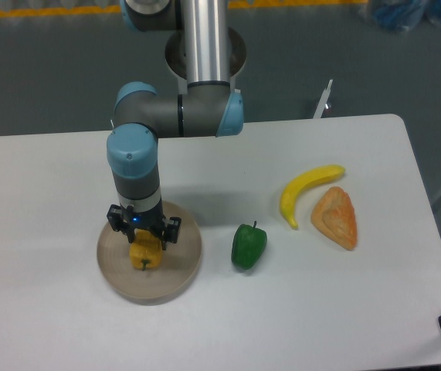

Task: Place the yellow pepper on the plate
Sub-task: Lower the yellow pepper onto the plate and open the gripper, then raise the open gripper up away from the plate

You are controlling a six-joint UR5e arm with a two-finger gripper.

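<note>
Yellow pepper [144,253] at the plate [181,270] centre, contact unclear, gripper [144,236] around its top; transport looks done, release unclear, retreat left; green pepper [248,246] beside plate

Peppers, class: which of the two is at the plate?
The yellow pepper, under the pincer at the plate, contact unclear. The green pepper stands on the table, right of it.

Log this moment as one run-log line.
phase: placing | gripper: jaws around yellow pepper | pepper: at plate, contact unclear | release: unclear | green pepper: right of plate, untouched
</note>
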